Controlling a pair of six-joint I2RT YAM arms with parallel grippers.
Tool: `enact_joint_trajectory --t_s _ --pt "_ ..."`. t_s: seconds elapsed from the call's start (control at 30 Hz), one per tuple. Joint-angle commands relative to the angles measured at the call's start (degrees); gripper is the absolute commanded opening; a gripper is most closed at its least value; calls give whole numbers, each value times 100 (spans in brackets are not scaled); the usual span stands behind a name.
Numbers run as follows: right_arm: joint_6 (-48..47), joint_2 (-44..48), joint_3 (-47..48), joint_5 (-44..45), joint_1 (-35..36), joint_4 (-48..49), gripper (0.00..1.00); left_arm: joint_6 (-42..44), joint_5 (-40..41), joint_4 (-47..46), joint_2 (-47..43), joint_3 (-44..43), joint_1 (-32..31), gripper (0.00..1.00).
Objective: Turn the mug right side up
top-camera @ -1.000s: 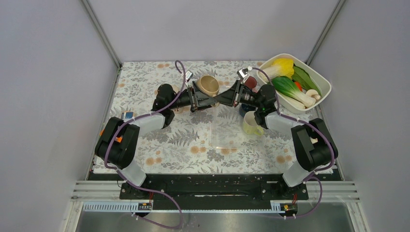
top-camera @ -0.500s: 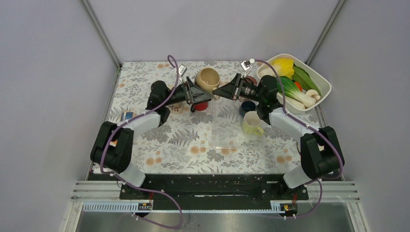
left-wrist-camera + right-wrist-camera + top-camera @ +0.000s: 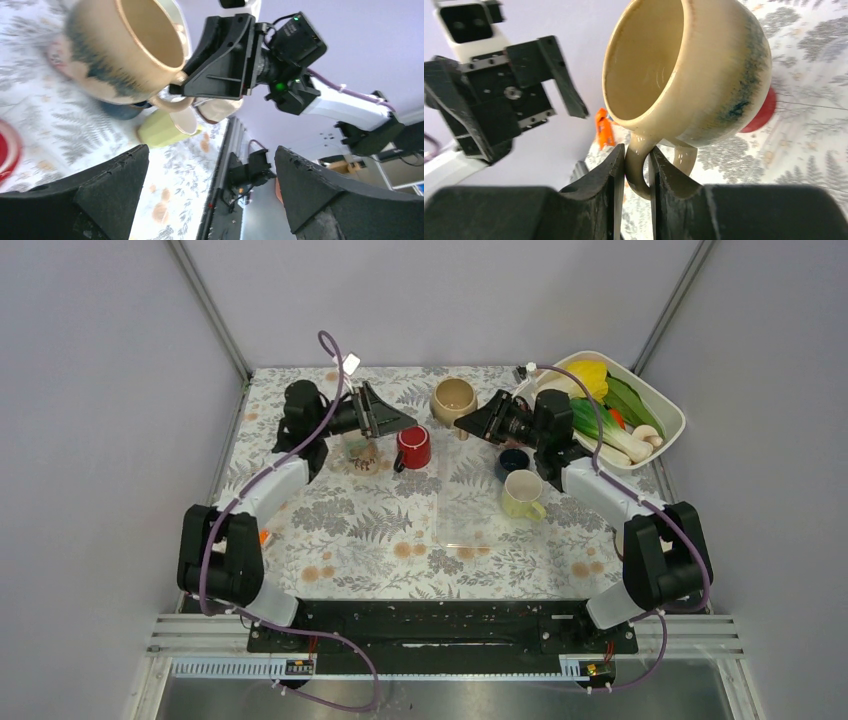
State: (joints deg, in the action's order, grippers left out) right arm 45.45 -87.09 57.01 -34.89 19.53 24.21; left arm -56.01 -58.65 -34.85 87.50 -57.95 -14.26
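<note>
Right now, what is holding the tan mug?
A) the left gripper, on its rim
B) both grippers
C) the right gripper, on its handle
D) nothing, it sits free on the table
C: the right gripper is shut on the handle of the tan mug, while the left gripper is open and apart from it.

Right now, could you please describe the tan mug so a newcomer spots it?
Above the floral table, look near the far edge, left of the white tub. The tan mug is there, mouth up. Unlike the red mug and yellow mug, its handle is pinched by the right gripper.
</note>
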Motion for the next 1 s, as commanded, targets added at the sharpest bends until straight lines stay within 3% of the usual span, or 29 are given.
enact_joint_trajectory --t_s 0.0,0.07,0.47,0.7,0.97 --pt "-884 18 560 766 -10 23 0 2455 -89 2534 -524 -618 480 99" --pt "-1023 -126 662 909 -11 -172 0 3246 58 3370 -659 -673 677 99" --pt "-1480 -1094 1349 1394 -9 -977 0 5860 78 6318 -1322 -720 1632 99" --pt "-1448 -1475 1470 1358 -11 -1029 0 6238 253 6342 -1874 -218 1730 99" --pt "-1476 -1773 1698 1387 -10 -1156 0 6208 1 6298 -1842 -152 1727 99"
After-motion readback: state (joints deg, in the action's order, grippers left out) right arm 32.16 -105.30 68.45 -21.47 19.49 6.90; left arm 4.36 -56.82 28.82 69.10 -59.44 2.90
